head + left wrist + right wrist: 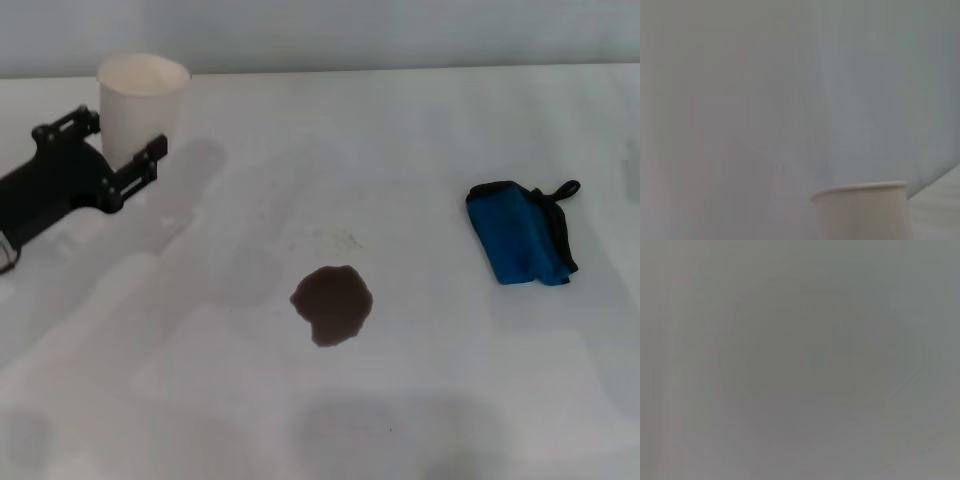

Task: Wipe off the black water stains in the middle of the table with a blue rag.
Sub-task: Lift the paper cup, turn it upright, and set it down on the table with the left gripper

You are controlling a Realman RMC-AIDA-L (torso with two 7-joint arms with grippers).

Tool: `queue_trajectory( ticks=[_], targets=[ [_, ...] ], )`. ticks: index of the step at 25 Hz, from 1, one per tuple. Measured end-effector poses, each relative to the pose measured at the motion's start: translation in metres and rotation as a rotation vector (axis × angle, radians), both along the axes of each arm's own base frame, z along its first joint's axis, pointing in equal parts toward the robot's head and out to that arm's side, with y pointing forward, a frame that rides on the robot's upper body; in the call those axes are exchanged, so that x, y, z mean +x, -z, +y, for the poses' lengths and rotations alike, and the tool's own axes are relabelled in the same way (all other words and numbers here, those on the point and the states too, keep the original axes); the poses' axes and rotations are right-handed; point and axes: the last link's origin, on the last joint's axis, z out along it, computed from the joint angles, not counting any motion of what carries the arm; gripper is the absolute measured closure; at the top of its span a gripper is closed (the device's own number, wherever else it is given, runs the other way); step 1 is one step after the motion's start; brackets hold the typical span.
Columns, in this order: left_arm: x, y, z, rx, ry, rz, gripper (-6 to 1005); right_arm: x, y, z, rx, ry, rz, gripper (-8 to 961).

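Note:
The black water stain [332,303] is one dark lobed blotch in the middle of the white table [420,400]. The blue rag [520,243] lies folded to its right, black edging and loop toward the far right, with nothing touching it. My left gripper [118,145] is at the far left, well away from stain and rag. It is closed on the lower part of a white paper cup [143,100]. The right gripper is out of view, and the right wrist view shows only plain grey.
The paper cup is held upright near the table's back left edge, and its rim also shows in the left wrist view [860,189]. A pale wall runs behind the table's far edge.

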Motion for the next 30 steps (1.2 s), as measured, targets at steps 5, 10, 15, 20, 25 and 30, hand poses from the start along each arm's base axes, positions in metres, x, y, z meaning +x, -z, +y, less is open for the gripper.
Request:
queue_trajectory(
  ticks=[5,10,15,20,25,30],
  targets=[
    [-0.007,0.024,-0.008,-0.012,-0.076,-0.006,399,-0.008,-0.004,0.002,-0.010,-0.064,-0.046,476],
    [-0.008,0.049,-0.010,-0.040,-0.133,0.043,399,-0.014,-0.007,0.003,-0.012,-0.113,-0.067,476],
    [-0.007,0.067,-0.010,-0.059,-0.157,0.112,398,-0.018,-0.009,0.004,-0.036,-0.155,-0.064,476],
    [-0.005,0.078,-0.013,-0.081,-0.174,0.135,398,-0.020,-0.011,0.004,-0.049,-0.178,-0.072,475],
    [-0.007,0.083,-0.020,-0.087,-0.177,0.132,401,-0.019,-0.013,0.004,-0.047,-0.179,-0.079,475],
    [-0.013,0.086,-0.027,-0.080,-0.173,0.162,403,-0.018,-0.016,0.005,-0.047,-0.175,-0.085,475]
  ],
)
